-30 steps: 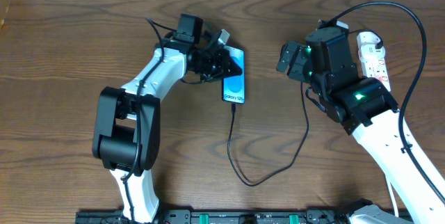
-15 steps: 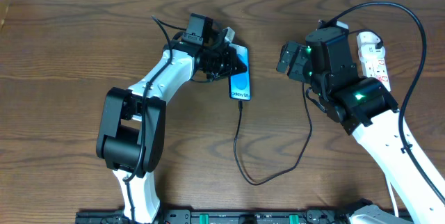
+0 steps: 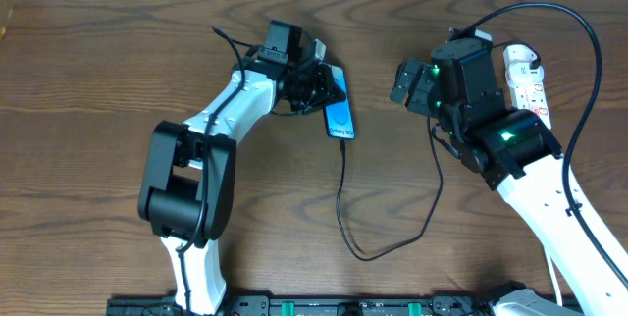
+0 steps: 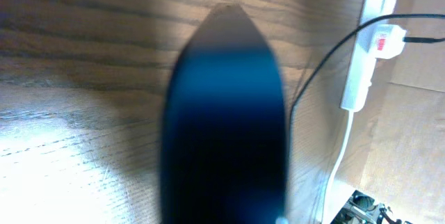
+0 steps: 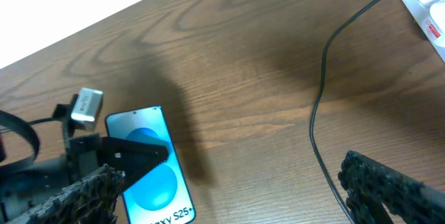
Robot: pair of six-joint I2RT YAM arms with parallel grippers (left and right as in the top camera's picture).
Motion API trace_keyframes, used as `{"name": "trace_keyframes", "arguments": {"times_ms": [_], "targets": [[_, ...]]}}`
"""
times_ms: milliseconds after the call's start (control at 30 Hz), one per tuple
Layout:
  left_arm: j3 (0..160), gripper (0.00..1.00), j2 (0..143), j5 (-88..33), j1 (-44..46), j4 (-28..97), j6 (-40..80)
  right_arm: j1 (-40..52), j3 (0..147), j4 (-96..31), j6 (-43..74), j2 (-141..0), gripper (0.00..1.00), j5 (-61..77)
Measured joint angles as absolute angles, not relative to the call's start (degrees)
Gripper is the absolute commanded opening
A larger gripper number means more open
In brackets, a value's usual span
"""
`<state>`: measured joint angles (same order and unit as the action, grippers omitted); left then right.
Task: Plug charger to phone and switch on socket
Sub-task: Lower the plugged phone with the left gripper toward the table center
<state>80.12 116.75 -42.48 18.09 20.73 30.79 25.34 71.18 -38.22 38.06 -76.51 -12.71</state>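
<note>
Two-part job, reading part one as done. Clamping left gripper [image 3: 322, 87] shut on near end of phone [image 3: 339, 117], screen up, body stretching ahead of the fingers. Seeing charger [image 3: 340, 190] tip seated in phone's far end, thin cable trailing off toward right arm. Showing right gripper [image 3: 404, 80] spread wide, empty, hovering beside phone, apart from it. Placing socket [image 3: 525, 76] behind right wrist, white adapter seemingly already in it. Judging switch step not yet begun. Needing right arm drawing back over socket, narrowing jaws, pressing one fingertip down on its switch.
</note>
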Motion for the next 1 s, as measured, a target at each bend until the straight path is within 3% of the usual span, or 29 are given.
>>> {"name": "trace_keyframes", "arguments": {"times_ms": [1000], "targets": [[80.1,0.08,120.6,-38.4,25.1,19.1,35.0,25.4,71.2,-38.7,38.1,-76.5,0.99,-12.7]]}}
